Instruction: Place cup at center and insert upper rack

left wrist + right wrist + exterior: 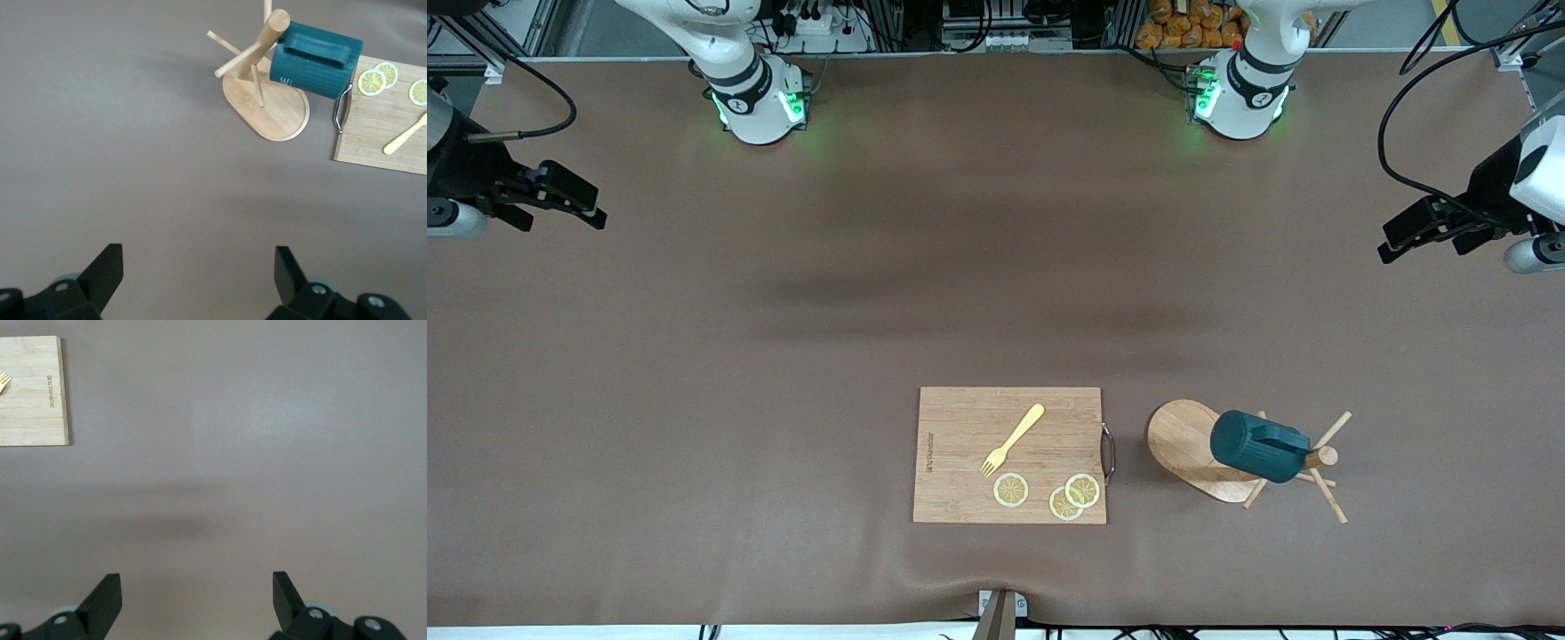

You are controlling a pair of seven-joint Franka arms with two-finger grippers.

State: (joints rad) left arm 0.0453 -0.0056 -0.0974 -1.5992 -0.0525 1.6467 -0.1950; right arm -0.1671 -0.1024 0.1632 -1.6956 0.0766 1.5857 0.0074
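Observation:
The dark teal cup (1258,446) hangs on a peg of the light wooden mug tree, the upper rack (1183,440), which stands on its oval base near the front camera toward the left arm's end of the table. Both show in the left wrist view, the cup (315,61) and the rack (267,107). My left gripper (1423,238) is open and empty, raised over the table's left-arm end; its own view shows it (199,267) over bare mat. My right gripper (560,213) is open and empty over the right-arm end, and it (197,587) shows open in its own view.
A rectangular wooden cutting board (960,480) lies beside the rack, toward the right arm's end. On it lie a yellow fork (1014,438) and three lemon slices (1074,496). The board has a metal handle (1109,452) on the rack's side. Brown mat covers the table.

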